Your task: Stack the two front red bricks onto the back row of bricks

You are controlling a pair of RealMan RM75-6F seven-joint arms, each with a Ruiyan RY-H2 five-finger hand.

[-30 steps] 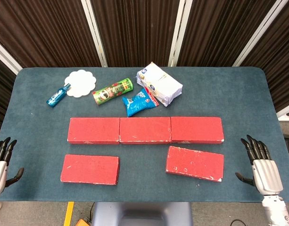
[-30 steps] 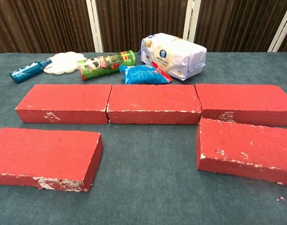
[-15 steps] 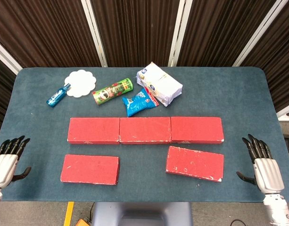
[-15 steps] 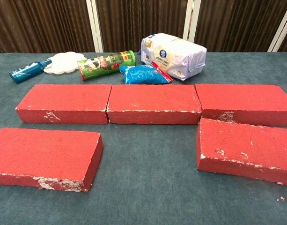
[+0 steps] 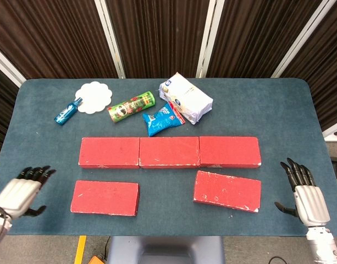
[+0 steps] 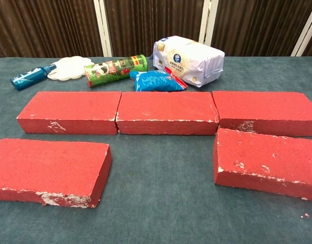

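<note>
Since both front bricks, left point(image 5: 105, 197) and right point(image 5: 227, 190), lie unstacked at 6 o'clock of the back row point(image 5: 169, 152), nothing is done; left robot hand point(image 5: 18, 192) and right robot hand point(image 5: 305, 198) are spread wide, holding nothing.

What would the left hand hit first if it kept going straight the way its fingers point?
Most likely the left brick of the back row: the left hand points toward it, past the front left brick, though height is unclear.

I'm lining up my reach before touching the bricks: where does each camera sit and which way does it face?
Head view: high above the near table edge, looking steeply down on the whole table; left hand and right hand show at the bottom corners.
Chest view: low at the near edge, facing across the table toward the curtain; no hands show.
Shared: front left brick, front right brick, back row, green can.
</note>
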